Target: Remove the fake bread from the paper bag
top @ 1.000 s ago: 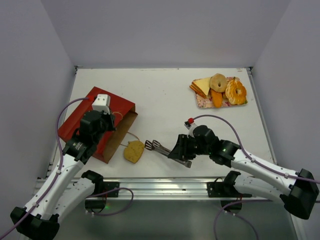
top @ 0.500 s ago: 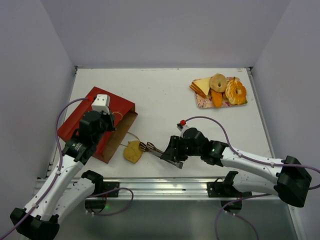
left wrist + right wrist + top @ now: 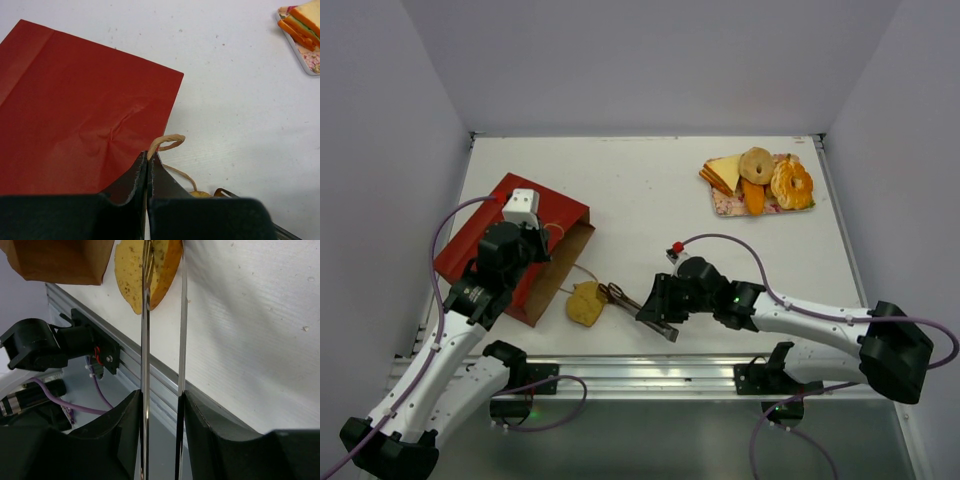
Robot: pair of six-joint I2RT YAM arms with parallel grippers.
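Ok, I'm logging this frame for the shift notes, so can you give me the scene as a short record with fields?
paper bag: flat on the table, left side, mouth towards the bread
fake bread: on the table just outside the bag's mouth
left gripper: shut on the bag's cord handle
right gripper: shut on metal tongs
tongs: arms straddle the bread; firm grip unclear
tray: far right, holding other bread pieces

Left gripper (image 3: pixel 148 159) closed tight; right gripper (image 3: pixel 161 396) clamps tongs (image 3: pixel 145 340), arm stretched low leftward.
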